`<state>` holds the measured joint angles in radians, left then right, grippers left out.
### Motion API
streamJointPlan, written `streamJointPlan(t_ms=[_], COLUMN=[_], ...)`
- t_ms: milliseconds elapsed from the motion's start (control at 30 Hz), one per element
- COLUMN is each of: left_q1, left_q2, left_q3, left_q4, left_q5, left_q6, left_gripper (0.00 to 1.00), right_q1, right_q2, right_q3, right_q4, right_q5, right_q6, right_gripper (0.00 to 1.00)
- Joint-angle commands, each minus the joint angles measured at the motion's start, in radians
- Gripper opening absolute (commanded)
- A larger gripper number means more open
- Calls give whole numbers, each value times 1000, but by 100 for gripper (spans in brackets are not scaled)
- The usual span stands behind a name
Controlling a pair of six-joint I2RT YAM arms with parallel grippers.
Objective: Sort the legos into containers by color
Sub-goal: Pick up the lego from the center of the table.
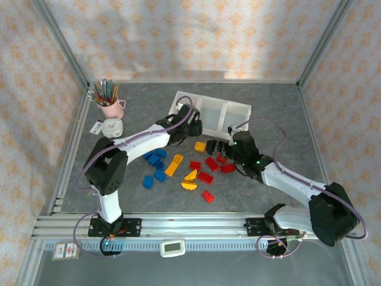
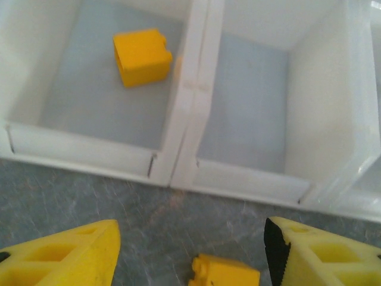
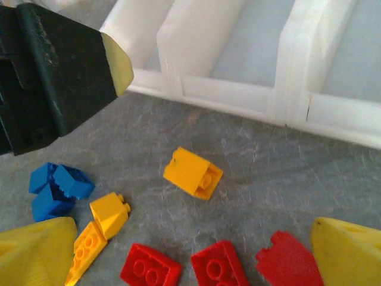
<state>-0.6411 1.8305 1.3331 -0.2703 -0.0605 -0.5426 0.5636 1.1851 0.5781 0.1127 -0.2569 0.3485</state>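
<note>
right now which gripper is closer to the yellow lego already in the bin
Left. The left gripper hangs just before the bin wall, facing the yellow lego; the right gripper sits back by the red legos.

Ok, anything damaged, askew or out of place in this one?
The containers sit at an angle to the table edges, and a short dark slit, possibly a crack, marks their front wall beside a divider. Nothing else stands out.

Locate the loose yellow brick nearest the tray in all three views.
Top external: yellow brick, centre, just in front of the tray.
Left wrist: bottom edge, right of middle.
Right wrist: centre of frame.
Shared landmark: the tray's white front wall, just beyond the brick.
</note>
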Motion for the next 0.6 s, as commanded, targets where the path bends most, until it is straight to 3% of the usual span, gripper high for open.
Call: streamJointPlan(t_ms=[0,333,567], left_q1=[-32,-84,-86], left_q2=[-2,121,197], left_q3=[-29,1,38], left_q4=[-25,-44,-55], left_q5=[-33,-28,-8], left_q6=[-38,-37,-30], left_gripper=[70,73,71], right_q1=[-13,-108,-113], right_q2=[-36,-37,-33], right_q3=[-39,-91,-103], right_q4=[-8,-26,-24], right_q5=[-58,-136,-129], right_q6=[5,10,11], right_gripper=[100,100,100])
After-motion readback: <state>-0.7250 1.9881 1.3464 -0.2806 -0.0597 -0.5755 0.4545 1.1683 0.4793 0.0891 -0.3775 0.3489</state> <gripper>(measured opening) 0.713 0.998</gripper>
